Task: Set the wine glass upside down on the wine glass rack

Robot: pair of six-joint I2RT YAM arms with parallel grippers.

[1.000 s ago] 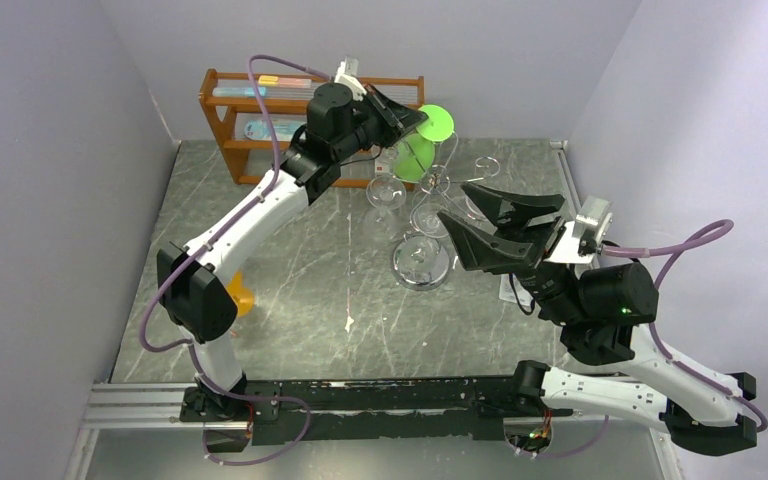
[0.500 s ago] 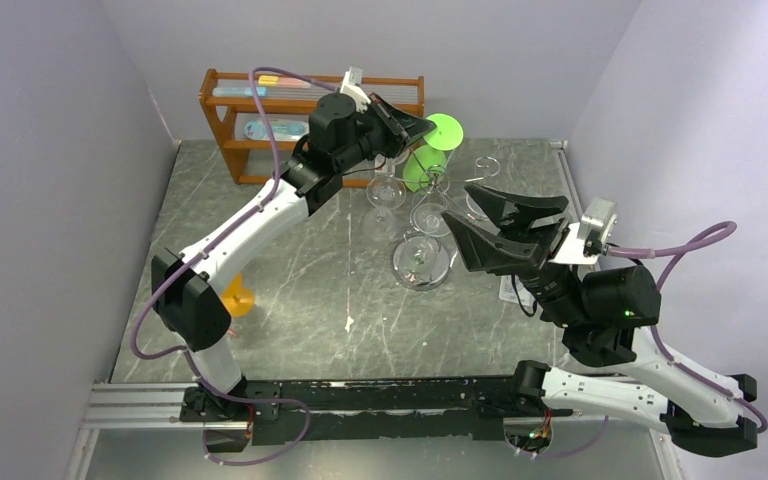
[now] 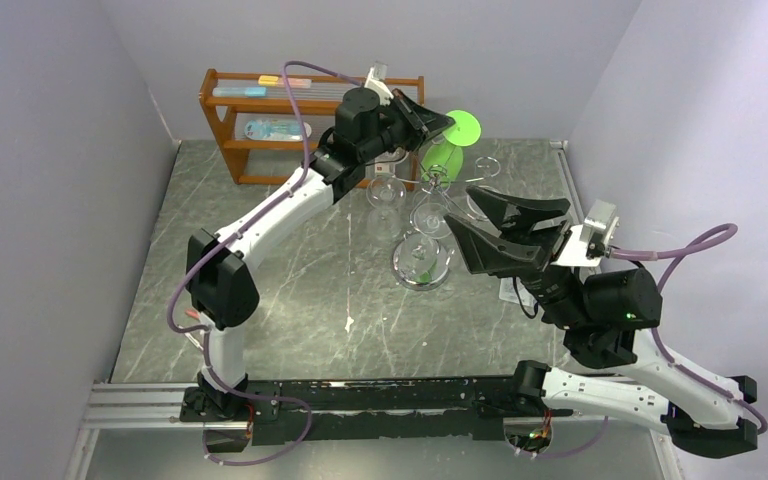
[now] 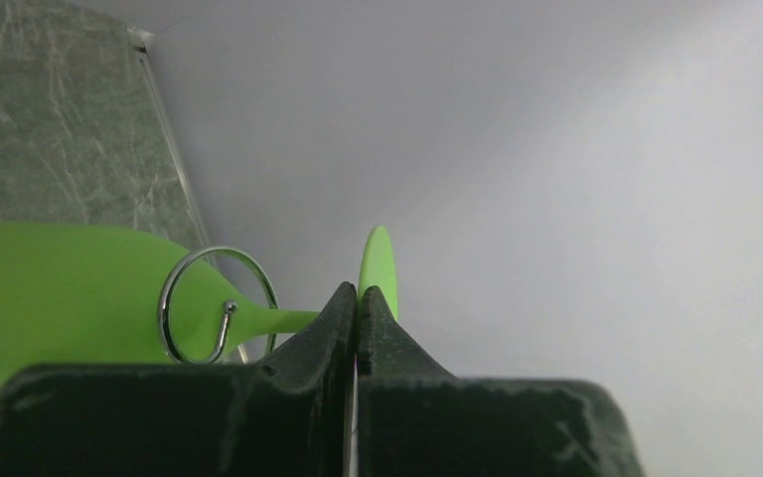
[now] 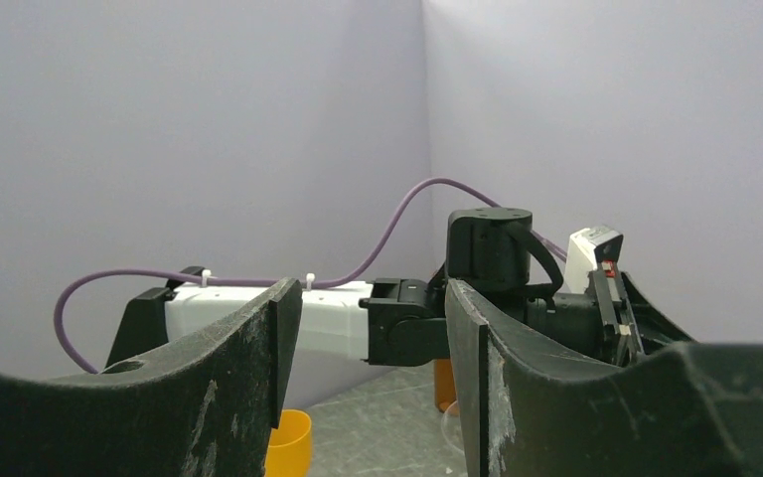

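A bright green wine glass hangs bowl down and foot up over the chrome wire rack. My left gripper is shut on the rim of its round foot. In the left wrist view the foot is pinched between my fingertips, and the green stem passes behind a curled chrome arm toward the bowl. Clear glasses hang on the rack. My right gripper is open and empty, raised just right of the rack.
A brown wooden shelf unit stands at the back left. An orange cup shows on the table by the left arm in the right wrist view. The side and back walls stand close. The left arm reaches diagonally over the table.
My left gripper has carried the green glass to the right over the rack, still bowl down. The right gripper has barely moved.
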